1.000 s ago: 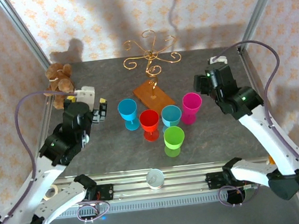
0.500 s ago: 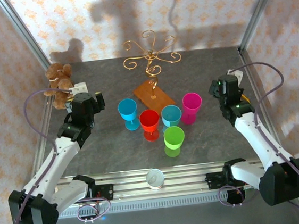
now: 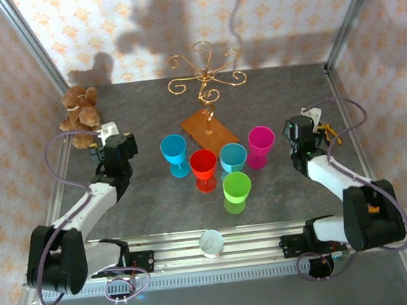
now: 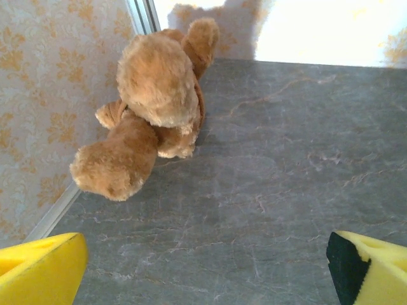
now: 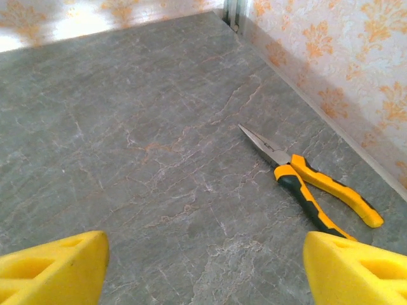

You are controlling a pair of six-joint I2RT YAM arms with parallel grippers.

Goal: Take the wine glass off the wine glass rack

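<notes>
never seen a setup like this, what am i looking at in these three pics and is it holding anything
Two robot arms, left arm and right arm, are bolted to the near edge of a grey table. The wide picture is from a camera above and behind them; the other two come from cameras on each wrist, with yellow fingertips at the bottom corners. On the table: a gold wire rack, five coloured goblets, a teddy bear and pliers. Both pairs of jaws are open, holding nothing.

Wine glass rack [image 3: 208,127] behind glasses [image 3: 203,164] — bear [image 3: 79,112] left.
</notes>
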